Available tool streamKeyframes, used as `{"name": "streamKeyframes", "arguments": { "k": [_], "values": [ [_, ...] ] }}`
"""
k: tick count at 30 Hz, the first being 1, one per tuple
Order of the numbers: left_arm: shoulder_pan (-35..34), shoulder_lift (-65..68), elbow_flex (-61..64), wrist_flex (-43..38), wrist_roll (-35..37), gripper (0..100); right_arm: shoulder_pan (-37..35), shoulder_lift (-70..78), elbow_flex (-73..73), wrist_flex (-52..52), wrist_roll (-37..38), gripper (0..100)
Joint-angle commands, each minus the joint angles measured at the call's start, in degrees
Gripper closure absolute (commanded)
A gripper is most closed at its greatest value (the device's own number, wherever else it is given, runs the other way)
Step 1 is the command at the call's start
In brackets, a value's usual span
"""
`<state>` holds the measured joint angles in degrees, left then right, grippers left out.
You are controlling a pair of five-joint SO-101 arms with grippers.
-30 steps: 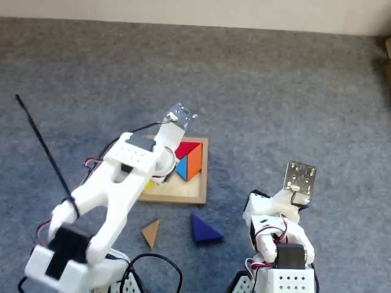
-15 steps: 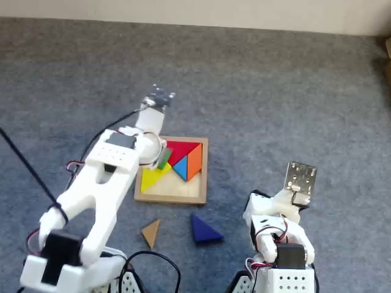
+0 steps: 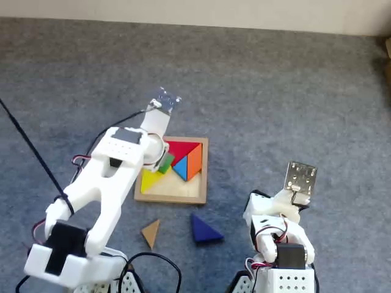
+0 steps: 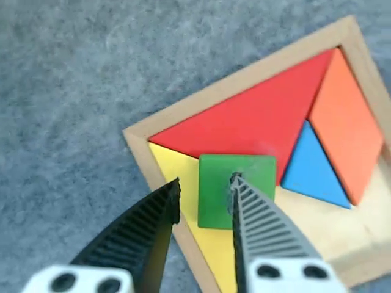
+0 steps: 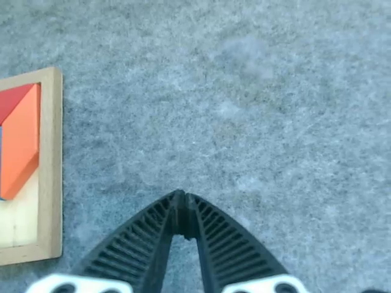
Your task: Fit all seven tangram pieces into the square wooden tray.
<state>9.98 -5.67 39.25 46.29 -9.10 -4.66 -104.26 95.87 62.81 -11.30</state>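
Note:
The square wooden tray (image 3: pixel 177 196) holds a red triangle (image 3: pixel 185 149), an orange piece (image 3: pixel 194 162), a light blue triangle (image 3: pixel 181 168), a yellow triangle (image 3: pixel 149 179) and a green square (image 3: pixel 165 162). A tan triangle (image 3: pixel 150 232) and a dark blue triangle (image 3: pixel 203 229) lie on the carpet in front of the tray. My left gripper (image 4: pixel 206 182) hangs open over the tray's (image 4: pixel 244 76) left part. One finger overlaps the green square (image 4: pixel 214 192), which rests partly on the yellow triangle (image 4: pixel 211 256). My right gripper (image 5: pixel 182 198) is shut over bare carpet, right of the tray (image 5: pixel 52 159).
Grey carpet covers the whole surface. The left arm (image 3: pixel 110 183) stretches over the tray's left side and hides part of it. The right arm (image 3: pixel 278 226) sits folded near the front edge at the right. A black cable (image 3: pixel 36 159) runs at the far left.
The left arm drew back off the tray's middle toward its left corner, baring the green square and yellow triangle, then shifted slightly right. The right arm kept still.

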Motion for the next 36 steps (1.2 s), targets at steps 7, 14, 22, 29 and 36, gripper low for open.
{"name": "streamKeyframes", "arguments": {
  "k": [7,14,22,29,36],
  "values": [
    [7.2,-10.7,10.6,1.1,-0.7,87,0.5,-1.5,7.3,-1.0,0.8,99.0],
    [10.4,-10.9,12.3,0.8,-0.7,87,0.5,-1.5,7.3,-1.0,0.8,99.0],
    [10.4,-9.9,11.1,0.7,-0.7,87,0.5,-1.3,7.1,-1.2,0.8,99.0],
    [7.4,-18.4,12.4,1.1,-0.3,87,0.5,-1.2,7.1,-1.3,0.8,99.0],
    [3.7,-31.7,21.1,-3.6,-0.3,87,0.5,-1.3,7.1,-1.3,0.8,99.0]
  ]
}}
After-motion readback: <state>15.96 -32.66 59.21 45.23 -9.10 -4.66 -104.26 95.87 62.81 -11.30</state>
